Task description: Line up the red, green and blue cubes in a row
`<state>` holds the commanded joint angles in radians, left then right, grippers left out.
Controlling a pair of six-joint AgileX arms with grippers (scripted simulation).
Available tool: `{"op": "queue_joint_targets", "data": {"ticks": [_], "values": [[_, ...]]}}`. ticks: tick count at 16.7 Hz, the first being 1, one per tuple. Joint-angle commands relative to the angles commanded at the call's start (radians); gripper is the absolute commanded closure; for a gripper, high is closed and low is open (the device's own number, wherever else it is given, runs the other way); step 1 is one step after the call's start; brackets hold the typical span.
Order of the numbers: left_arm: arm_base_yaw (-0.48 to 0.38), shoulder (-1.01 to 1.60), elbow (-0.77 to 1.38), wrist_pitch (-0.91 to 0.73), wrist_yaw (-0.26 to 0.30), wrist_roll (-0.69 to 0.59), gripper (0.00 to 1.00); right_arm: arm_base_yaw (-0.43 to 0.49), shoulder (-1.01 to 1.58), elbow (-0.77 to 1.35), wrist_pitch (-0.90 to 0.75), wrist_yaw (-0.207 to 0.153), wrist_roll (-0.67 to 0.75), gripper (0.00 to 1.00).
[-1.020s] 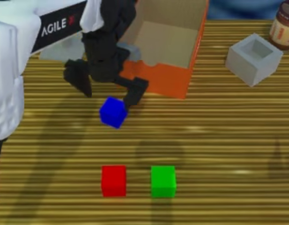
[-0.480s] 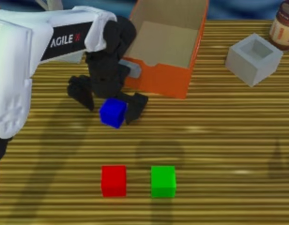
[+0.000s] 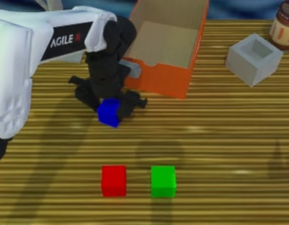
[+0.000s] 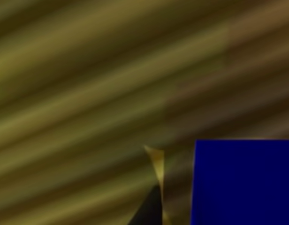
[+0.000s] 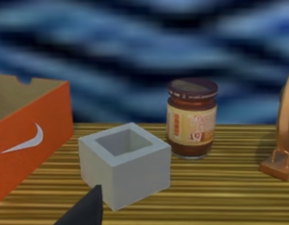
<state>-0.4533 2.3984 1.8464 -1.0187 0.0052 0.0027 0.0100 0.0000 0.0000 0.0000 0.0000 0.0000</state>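
The desk looks like slatted wood or bamboo — fine parallel strips in yellow-brown, with a faint sheen in places. The blue cube, red cube and green cube are plain and smooth, flat-coloured, with a matt, plastic-like finish. The left claw looks like matt black plastic, the arm casing above it smooth glossy white. The orange box reads as cardboard — matt, with a raw tan inside. The grey box has a smooth, dull, stone-like surface. The jar looks like glossy glass with a paper label and a smooth dark lid.
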Motion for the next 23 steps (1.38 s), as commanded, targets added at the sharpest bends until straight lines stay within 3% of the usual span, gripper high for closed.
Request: {"op": "queue_joint_targets", "data": {"ticks": [5, 6, 15, 23], "values": [[0.000, 0.000, 0.000, 0.000, 0.000, 0.000, 0.98, 0.000, 0.000, 0.000, 0.000, 0.000, 0.000, 0.00], [0.000, 0.000, 0.000, 0.000, 0.000, 0.000, 1.00, 0.000, 0.000, 0.000, 0.000, 0.000, 0.000, 0.00], [0.002, -0.008, 0.005, -0.006, 0.000, 0.001, 1.00, 0.000, 0.000, 0.000, 0.000, 0.000, 0.000, 0.00], [0.020, -0.064, 0.174, -0.234, -0.001, -0.001, 1.00, 0.000, 0.000, 0.000, 0.000, 0.000, 0.000, 0.00]]}}
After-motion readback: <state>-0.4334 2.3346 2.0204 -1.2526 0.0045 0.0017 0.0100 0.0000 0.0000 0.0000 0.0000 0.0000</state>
